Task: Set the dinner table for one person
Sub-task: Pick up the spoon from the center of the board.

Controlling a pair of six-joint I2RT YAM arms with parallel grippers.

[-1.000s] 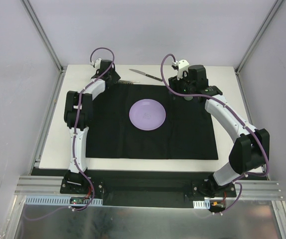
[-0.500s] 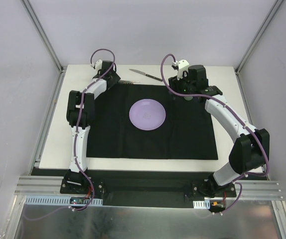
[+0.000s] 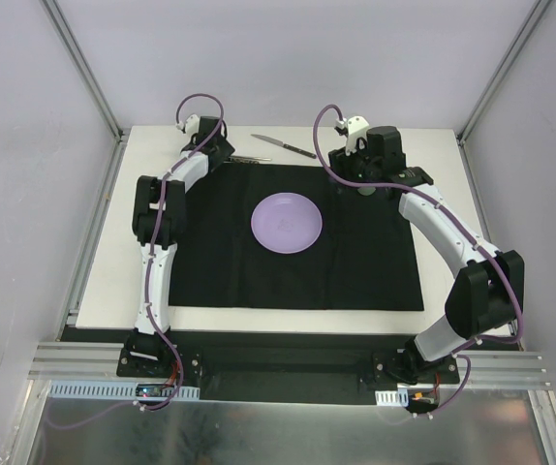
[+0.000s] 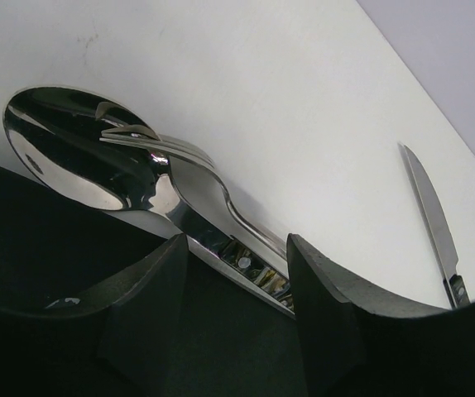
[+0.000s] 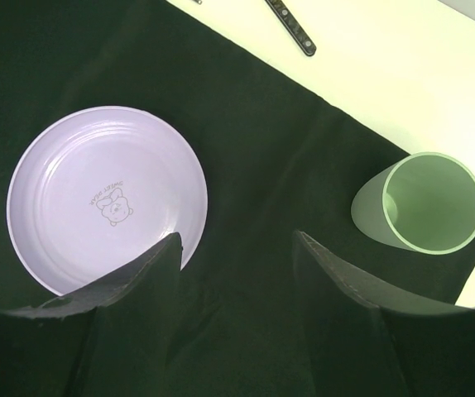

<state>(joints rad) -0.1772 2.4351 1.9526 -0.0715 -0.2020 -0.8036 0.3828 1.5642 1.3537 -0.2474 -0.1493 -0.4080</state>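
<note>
The white dinner table (image 3: 438, 145) carries a black mat (image 3: 259, 271) with a purple plate (image 3: 287, 222) in its middle. My left gripper (image 3: 224, 155) is open at the mat's back left edge. In the left wrist view its fingers (image 4: 151, 306) stand either side of the handles of a spoon (image 4: 80, 153) and a fork (image 4: 200, 165) lying together. A knife (image 4: 432, 219) lies further right on the table. My right gripper (image 5: 237, 248) is open and empty above the mat, between the plate (image 5: 105, 198) and a pale green cup (image 5: 424, 203) standing upright.
The knife (image 3: 283, 146) lies on the white tabletop behind the mat, its handle visible in the right wrist view (image 5: 291, 29). Grey frame rails (image 3: 89, 242) and the enclosure walls border the table on the left, right and back.
My left arm has reached slightly further toward the back of the table, near the spoon and fork. The right arm, plate, cup and knife have not moved.
</note>
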